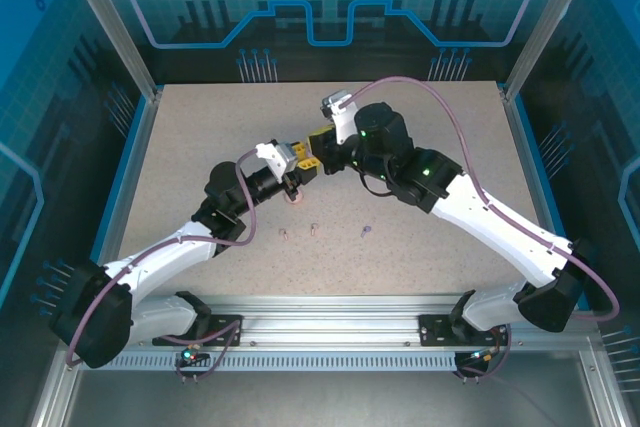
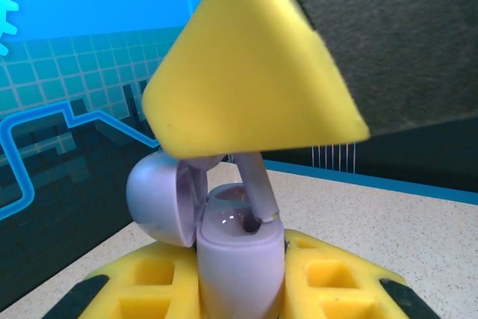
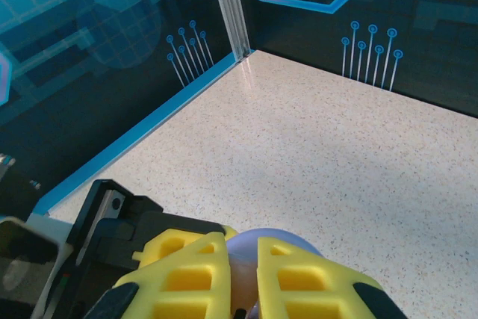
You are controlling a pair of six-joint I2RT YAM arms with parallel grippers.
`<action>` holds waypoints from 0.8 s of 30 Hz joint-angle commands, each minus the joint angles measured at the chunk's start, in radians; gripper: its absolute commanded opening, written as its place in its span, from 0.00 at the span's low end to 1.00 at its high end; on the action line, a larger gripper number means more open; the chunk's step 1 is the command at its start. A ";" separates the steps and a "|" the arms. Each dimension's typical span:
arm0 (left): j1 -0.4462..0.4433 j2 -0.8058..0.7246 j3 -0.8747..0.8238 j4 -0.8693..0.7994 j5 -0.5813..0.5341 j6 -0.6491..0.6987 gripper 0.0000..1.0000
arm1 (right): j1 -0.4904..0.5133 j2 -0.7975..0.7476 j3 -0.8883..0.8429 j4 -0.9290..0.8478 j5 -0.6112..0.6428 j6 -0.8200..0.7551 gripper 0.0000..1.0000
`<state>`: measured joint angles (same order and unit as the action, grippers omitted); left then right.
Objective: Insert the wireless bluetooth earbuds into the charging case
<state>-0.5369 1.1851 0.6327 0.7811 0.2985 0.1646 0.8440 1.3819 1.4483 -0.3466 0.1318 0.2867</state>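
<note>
— Where's the purple earbud (image 2: 258, 188)?
— Its stem reaches into the open purple charging case (image 2: 240, 255), pinched by the right hand (image 3: 241, 282).
— And the left hand (image 2: 240, 293)?
— Pressed onto that case. Three other earbuds (image 1: 314, 229) lie loose on the surface (image 1: 200, 127).

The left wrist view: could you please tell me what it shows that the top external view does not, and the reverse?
Left wrist view: the open charging case up close, its lid swung to the left, and a purple earbud with its lower end in a well of the case.
Top external view: three loose earbuds lying on the table, between the grippers and the arm bases, plus the full reach of both arms.
Shared: the left gripper and right gripper meeting mid-table, the left one shut on the case.
</note>
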 commanded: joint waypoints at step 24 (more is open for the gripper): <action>-0.008 -0.018 0.030 0.035 -0.021 0.018 0.00 | -0.034 -0.071 -0.034 0.075 -0.016 0.032 0.11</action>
<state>-0.5381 1.1847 0.6327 0.7685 0.2806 0.1646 0.8249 1.3384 1.4132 -0.3138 0.1345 0.2935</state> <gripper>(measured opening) 0.224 0.115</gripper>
